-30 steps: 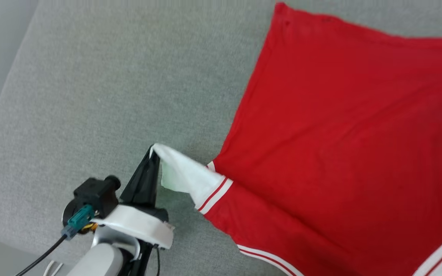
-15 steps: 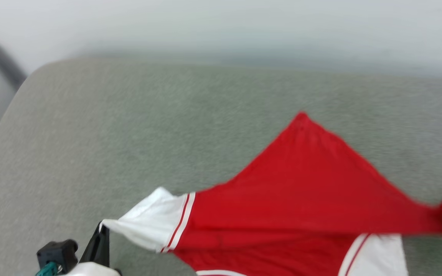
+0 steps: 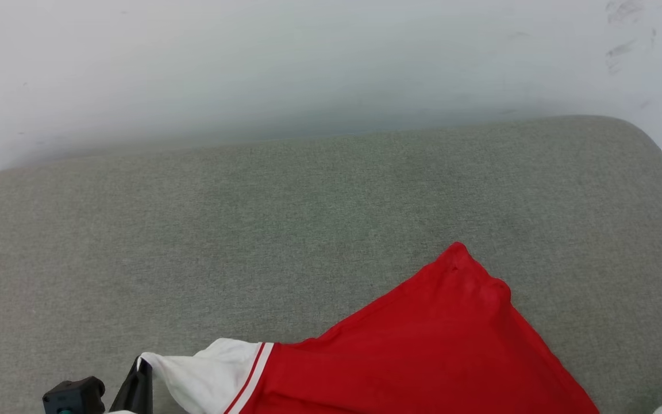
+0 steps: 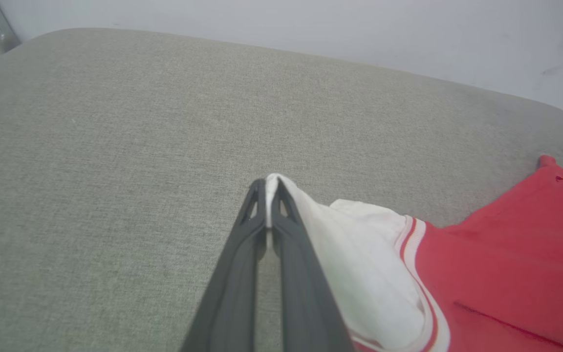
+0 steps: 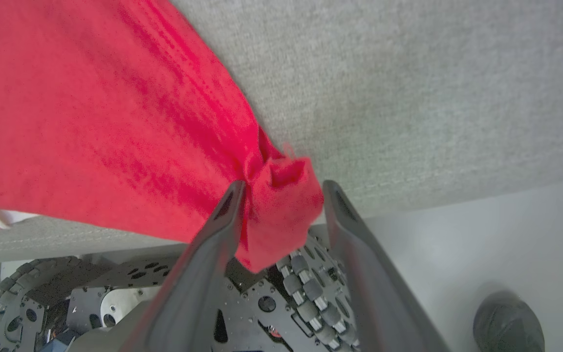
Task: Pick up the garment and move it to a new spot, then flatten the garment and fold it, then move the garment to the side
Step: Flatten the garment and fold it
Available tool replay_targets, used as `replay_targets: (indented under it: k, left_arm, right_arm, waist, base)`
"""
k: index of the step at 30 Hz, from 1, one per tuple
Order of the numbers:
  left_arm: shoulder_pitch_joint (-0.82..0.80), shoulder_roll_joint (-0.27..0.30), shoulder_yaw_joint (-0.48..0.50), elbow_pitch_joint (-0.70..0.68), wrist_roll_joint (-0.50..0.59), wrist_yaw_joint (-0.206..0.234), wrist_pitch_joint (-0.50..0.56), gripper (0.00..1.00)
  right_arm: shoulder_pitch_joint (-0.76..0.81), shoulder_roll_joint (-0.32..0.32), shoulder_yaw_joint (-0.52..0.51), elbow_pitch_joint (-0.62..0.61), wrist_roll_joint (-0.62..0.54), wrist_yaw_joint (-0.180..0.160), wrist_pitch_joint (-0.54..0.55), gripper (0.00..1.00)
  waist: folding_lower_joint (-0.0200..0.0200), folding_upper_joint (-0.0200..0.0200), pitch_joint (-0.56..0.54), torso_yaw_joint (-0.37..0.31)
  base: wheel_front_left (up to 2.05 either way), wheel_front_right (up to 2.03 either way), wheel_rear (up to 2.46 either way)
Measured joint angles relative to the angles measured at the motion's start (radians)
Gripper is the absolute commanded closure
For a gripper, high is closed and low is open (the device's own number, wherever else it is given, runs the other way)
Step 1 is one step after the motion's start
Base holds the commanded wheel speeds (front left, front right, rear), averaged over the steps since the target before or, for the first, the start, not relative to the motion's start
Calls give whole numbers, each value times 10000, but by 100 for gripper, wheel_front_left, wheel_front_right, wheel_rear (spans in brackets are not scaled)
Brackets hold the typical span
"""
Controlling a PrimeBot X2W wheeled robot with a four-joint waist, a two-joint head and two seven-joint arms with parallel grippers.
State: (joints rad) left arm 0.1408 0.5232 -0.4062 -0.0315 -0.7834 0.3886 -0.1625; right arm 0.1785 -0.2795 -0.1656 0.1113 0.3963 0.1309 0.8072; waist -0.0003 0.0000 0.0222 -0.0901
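The left gripper [image 4: 268, 188] is clamped on the tip of the white sleeve [image 4: 359, 259] of the garment [image 3: 423, 345], whose red body lies spread on the grey pad [image 3: 250, 201] to its right. The right gripper [image 5: 284, 190] stands open, with a red corner loose between its jaws. This looks like the flattening step; next, keep hold of the sleeve, close the right gripper on the red corner and stretch the garment flat. The left wrist view makes the pinch plain. The right wrist view shows the corner overhanging the pad edge, wheels [image 5: 306, 293] beneath.
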Motion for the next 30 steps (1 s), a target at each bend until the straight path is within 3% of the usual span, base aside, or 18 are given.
replay_targets:
  k: [9, 10, 11, 16, 25, 30]
  left_arm:
    - [-344, 90, 56, -144, 56, -12, -6, 100]
    - [-640, 138, 54, -309, 146, -12, 58, 100]
    - [-710, 155, 67, -362, 153, -12, 56, 100]
    - [-1456, 115, 123, -692, 330, -121, -119, 100]
    - [-2762, -142, -157, -562, 598, -635, -259, 100]
    - [-3370, -401, -416, -311, 681, -986, -336, 100]
  right_arm:
    - [-1315, 453, -63, 190, -359, 0, -4629, 0]
    - [-1923, 462, 418, 299, -276, 0, -5534, 0]
    - [-2178, 464, 545, 376, -199, 2, -5689, 0]
    - [-3695, 58, 1373, 1001, 33, 0, -5045, 0]
    - [-6311, -604, 2982, 1684, 267, 0, -1396, 0]
    - [-7073, -596, 3551, 2015, 316, 0, -163, 0]
  waist:
    - [2, 0, 320, -126]
    - [3, 0, 575, -76]
    - [3, 0, 676, -57]
    - [4, 0, 1370, 128]
    - [5, 0, 2650, 788]
    - [6, 0, 3183, 1228]
  base:
    - [0, 0, 0]
    - [0, 0, 0]
    - [0, 0, 0]
    - [0, 0, 0]
    - [0, 0, 0]
    - [0, 0, 0]
